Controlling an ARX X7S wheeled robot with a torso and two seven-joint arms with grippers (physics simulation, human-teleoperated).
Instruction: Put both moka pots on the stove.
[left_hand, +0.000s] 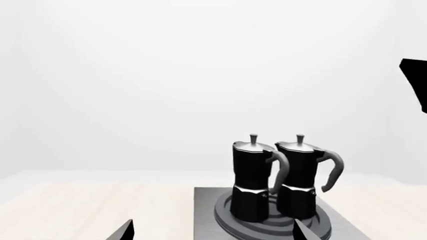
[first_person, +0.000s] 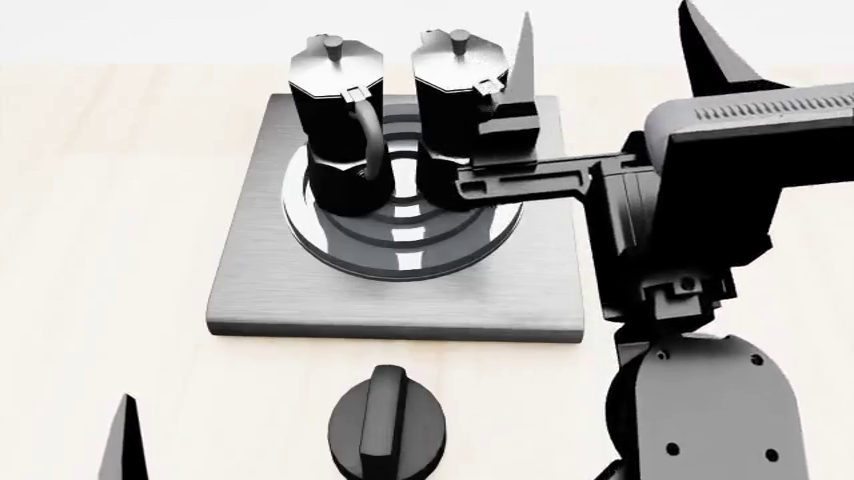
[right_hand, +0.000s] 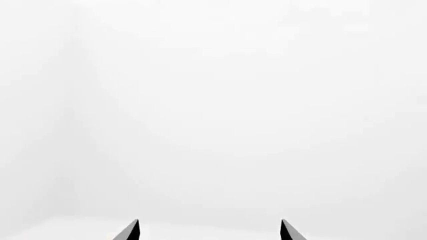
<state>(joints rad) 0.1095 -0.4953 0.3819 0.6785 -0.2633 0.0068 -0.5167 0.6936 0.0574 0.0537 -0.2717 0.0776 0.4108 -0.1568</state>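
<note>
On the stove (first_person: 400, 300), both moka pots stood upright, side by side on the ring burner.
The right gripper (first_person: 607, 60) hovered raised near the stove's far right corner, fingers spread wide and empty, its arm partly hiding the right moka pot (first_person: 454, 85) beside the left moka pot (first_person: 334, 110). The left gripper (left_hand: 213, 231) was also spread wide and empty. A black knob (first_person: 390, 425) sat on the table (first_person: 107, 200) near the stove's front edge.

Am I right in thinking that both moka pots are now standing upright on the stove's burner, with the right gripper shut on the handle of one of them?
Not quite: both moka pots do stand upright on the stove, but the right gripper holds nothing. The right wrist view shows its fingertips spread apart with only blank background between them.
</note>
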